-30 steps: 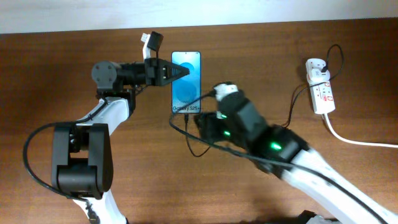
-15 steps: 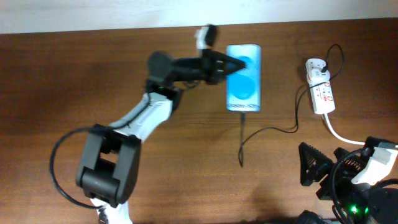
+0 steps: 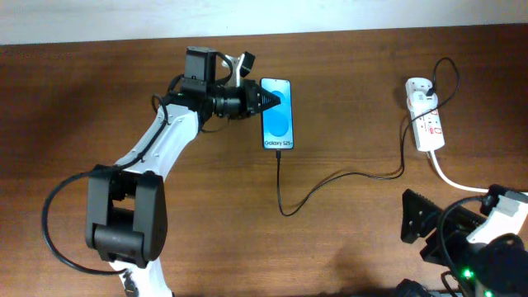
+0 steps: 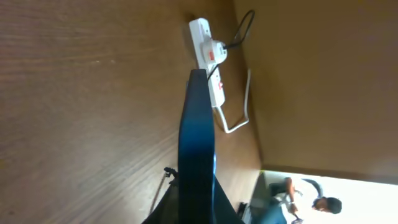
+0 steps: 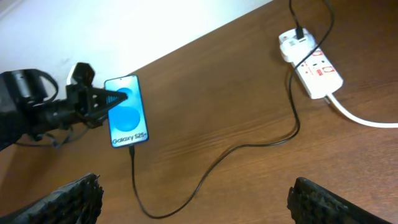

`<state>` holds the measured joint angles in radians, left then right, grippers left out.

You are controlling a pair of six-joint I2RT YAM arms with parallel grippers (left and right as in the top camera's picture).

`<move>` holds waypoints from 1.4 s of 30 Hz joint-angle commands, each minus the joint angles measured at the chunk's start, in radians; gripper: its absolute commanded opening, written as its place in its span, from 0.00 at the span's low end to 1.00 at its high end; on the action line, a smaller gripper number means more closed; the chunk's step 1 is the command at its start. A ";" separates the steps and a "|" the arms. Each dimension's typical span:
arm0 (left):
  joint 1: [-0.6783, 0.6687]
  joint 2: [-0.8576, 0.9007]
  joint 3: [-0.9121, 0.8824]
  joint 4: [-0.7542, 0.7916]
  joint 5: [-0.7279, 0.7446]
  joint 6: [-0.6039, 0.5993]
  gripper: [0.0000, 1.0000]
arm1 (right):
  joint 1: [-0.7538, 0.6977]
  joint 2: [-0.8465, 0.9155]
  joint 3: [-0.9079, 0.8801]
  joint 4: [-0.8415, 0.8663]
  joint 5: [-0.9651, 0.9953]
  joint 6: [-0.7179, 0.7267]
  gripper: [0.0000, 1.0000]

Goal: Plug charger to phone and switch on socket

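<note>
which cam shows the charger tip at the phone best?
Right wrist: the charger tip meets the phone at its lower end, large in frame and unblocked. Overhead shows the same joint, only smaller. Left wrist sees the phone edge-on, so the tip is hidden there.

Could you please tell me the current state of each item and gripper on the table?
Slim blue-screened black smartphone: screen lit, gripped.
Thin black charger cable: plugged into phone.
White power strip: plug inserted, switch unreadable.
Left fingers: shut on phone.
Right fingers: open, empty.
</note>
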<state>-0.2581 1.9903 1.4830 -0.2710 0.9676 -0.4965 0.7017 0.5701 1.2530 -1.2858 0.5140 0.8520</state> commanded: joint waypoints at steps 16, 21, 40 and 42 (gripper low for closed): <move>-0.007 0.306 0.010 -0.086 -0.153 0.087 0.13 | -0.138 0.528 -0.006 0.028 -0.053 0.178 0.99; -0.008 0.306 0.010 -0.142 -0.230 0.087 0.75 | -0.292 0.547 -0.006 0.028 -0.104 0.178 0.99; 0.031 0.305 0.516 -0.825 -0.833 0.248 0.99 | -1.026 0.818 0.098 0.125 -0.392 -0.152 0.63; 0.078 0.290 0.661 -0.940 -0.833 0.248 0.99 | -1.074 0.938 0.202 0.122 -0.467 -0.203 0.30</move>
<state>-0.2352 2.3009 1.9877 -1.1366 0.2104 -0.2756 -0.3367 1.4368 1.3643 -1.1656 0.1345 0.7330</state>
